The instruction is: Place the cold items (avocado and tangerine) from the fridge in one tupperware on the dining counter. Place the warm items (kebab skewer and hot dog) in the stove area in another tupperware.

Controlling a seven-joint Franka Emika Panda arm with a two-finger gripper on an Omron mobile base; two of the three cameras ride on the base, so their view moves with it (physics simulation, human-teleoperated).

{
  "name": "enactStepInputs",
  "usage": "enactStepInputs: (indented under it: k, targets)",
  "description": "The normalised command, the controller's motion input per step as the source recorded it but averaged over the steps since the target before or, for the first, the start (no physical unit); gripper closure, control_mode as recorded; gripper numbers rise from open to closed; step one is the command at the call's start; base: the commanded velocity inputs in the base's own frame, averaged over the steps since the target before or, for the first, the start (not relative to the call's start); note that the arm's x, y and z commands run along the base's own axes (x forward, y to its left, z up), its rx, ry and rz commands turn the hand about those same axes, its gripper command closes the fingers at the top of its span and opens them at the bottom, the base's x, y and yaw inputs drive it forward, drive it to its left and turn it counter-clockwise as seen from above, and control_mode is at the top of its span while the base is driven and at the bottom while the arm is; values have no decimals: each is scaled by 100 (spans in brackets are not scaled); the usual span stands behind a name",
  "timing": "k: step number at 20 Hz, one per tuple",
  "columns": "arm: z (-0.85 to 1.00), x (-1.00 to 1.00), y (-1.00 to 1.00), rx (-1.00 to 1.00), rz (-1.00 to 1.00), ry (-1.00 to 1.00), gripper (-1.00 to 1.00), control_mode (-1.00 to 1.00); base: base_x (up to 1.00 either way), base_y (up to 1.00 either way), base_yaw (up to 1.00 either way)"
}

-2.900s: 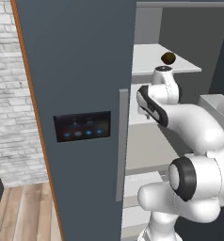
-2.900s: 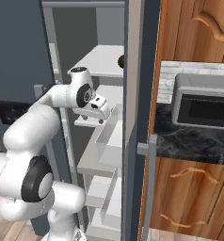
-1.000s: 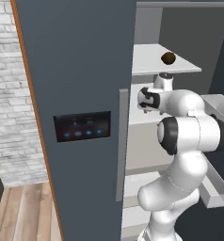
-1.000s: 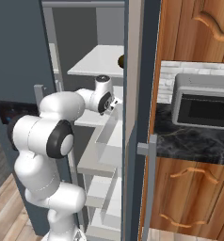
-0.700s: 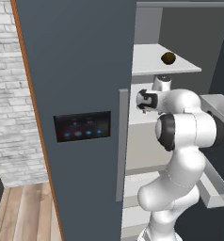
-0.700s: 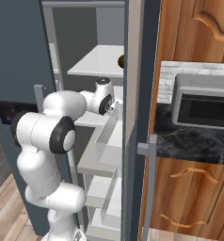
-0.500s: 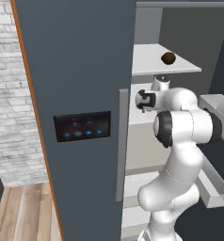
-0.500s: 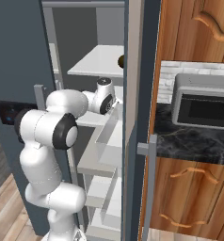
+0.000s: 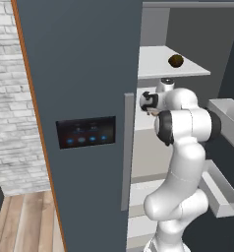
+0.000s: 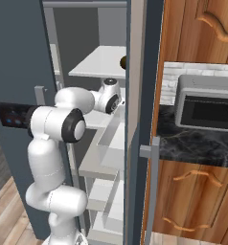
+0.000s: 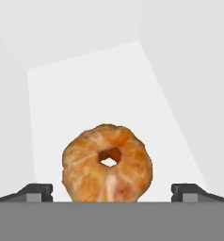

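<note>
A peeled tangerine (image 11: 107, 162) with a hole in its middle lies on a white fridge shelf (image 11: 85, 94), close in front of my hand. My gripper (image 11: 112, 190) is open, and its fingertips (image 11: 36, 190) stand wide on either side of the fruit without touching it. In the left base view my hand (image 9: 147, 101) reaches in under the upper shelf (image 9: 158, 66). The dark brown avocado (image 9: 176, 60) sits on that upper shelf, above the hand, and its edge shows as the avocado (image 10: 122, 61) in the right base view.
The dark fridge door (image 9: 79, 74) with its control panel (image 9: 84, 139) and long handle (image 9: 128, 152) stands to the left of the arm. Grey door bins (image 9: 222, 197) jut out on the right. A microwave (image 10: 207, 109) sits on the dark counter (image 10: 192, 139) over wooden cabinets (image 10: 192, 196).
The arm has folded and pushed the hand deeper into the fridge, onto the middle shelf level. The jaws have stayed open.
</note>
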Motion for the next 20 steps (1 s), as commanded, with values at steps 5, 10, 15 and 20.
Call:
enactStepInputs:
  k: [5, 10, 15, 20]
  targets:
    - [-11, 22, 0, 0, 0, 0, -100, -100, 0, 0, 0]
    - [-17, 2, 0, 0, 0, 0, 100, -100, 0, 0, 0]
    - [-25, -2, 0, 0, 0, -1, 100, -100, 0, 0, 0]
    - [-23, -50, 0, 0, -1, -12, 100, -100, 0, 0, 0]
